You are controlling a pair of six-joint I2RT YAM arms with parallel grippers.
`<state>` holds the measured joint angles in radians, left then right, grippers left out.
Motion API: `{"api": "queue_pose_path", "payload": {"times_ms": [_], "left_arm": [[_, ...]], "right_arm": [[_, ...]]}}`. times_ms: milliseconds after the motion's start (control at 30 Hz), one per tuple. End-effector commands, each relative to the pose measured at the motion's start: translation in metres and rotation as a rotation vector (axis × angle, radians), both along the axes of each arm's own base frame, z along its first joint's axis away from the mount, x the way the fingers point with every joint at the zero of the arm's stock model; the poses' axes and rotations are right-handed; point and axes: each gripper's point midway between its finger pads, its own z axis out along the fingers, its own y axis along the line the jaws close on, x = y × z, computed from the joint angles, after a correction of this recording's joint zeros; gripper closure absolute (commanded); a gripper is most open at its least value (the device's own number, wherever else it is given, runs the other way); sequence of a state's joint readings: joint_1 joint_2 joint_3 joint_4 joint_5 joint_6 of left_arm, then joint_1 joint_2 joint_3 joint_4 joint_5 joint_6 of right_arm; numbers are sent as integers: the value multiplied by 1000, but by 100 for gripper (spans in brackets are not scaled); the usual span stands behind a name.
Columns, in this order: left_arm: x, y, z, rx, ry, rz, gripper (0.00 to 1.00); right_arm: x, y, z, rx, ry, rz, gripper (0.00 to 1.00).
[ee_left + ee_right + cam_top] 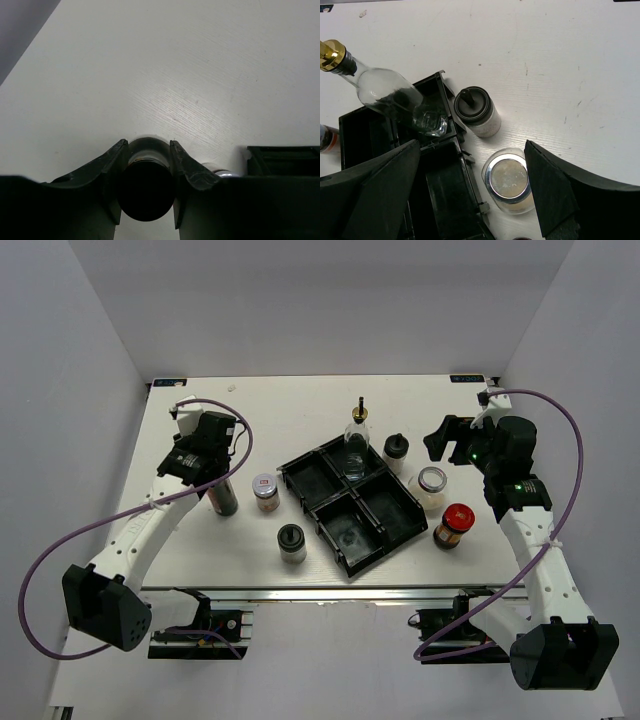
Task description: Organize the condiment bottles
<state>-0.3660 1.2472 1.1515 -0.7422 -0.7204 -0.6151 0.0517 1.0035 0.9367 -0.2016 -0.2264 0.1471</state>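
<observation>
Left gripper [147, 145] clamped on the tall dark bottle [146, 192]; right gripper [471, 150] open.
Left jaws are closed against both sides of the bottle's black cap, and the bottle is upright, left of the black tray [352, 490]. Right jaws are spread wide, touching nothing, above the silver-lidded jar [507, 180] and the black-capped jar [472, 107] just right of the tray. The gold-spouted clear bottle [356, 440] occupies the tray's far compartment.

Left claw [147, 148] around black-capped bottle [146, 194]
</observation>
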Motion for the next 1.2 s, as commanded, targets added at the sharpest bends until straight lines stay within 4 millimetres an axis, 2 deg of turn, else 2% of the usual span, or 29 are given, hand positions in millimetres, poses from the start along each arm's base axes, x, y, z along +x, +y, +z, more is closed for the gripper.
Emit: {"api": "queue_pose_path", "payload": {"times_ms": [0,33,67,100,233,267,300,367,433,500,600,633,667,700,733,900,933,967,1033,1167], "left_arm": [[0,-3,14,-35,-37,-21,74],[-2,-2,14,-29,-32,-17,79],[-2,-1,18,-24,-39,-15,96],[-3,0,21,-22,-40,-15,100],[1,4,55,-8,-111,-13,100],[4,3,75,-9,-153,-24,100],[6,2,86,-15,-180,-33,100],[14,-8,113,-45,-252,-87,100],[23,-18,129,-67,-303,-140,100],[34,-35,145,-108,-347,-218,100],[51,-56,151,-134,-353,-307,100],[58,-65,164,-152,-388,-340,100],[64,-73,166,-161,-393,-371,100],[74,-89,161,-186,-379,-438,100],[81,-99,172,-202,-418,-474,100],[112,-142,187,-226,-457,-572,100],[123,-152,178,-222,-440,-584,100],[127,-159,190,-227,-467,-594,100],[134,-178,194,-229,-483,-628,100],[152,-216,190,-202,-478,-682,100]], "right_arm": [[4,-4,6,-18,-31,-15,11],[4,-5,7,-17,-32,-18,11],[4,-5,8,-18,-35,-21,11],[4,-6,7,-19,-35,-24,11],[4,-6,8,-16,-36,-25,11],[4,-6,7,-18,-33,-25,11],[3,-6,7,-17,-33,-27,11],[3,-6,8,-18,-34,-30,10],[3,-6,9,-15,-36,-30,11],[2,-6,10,-12,-41,-28,11],[2,-7,10,-6,-38,-38,11],[1,-7,11,-2,-40,-44,11],[1,-7,11,4,-40,-46,11],[1,-6,11,8,-42,-44,11],[1,-6,11,11,-43,-45,11],[0,-5,13,15,-46,-41,11],[0,-5,12,14,-44,-41,11],[1,-6,12,13,-45,-44,11],[1,-6,11,13,-40,-47,11],[2,-9,10,5,-42,-62,11]]}}
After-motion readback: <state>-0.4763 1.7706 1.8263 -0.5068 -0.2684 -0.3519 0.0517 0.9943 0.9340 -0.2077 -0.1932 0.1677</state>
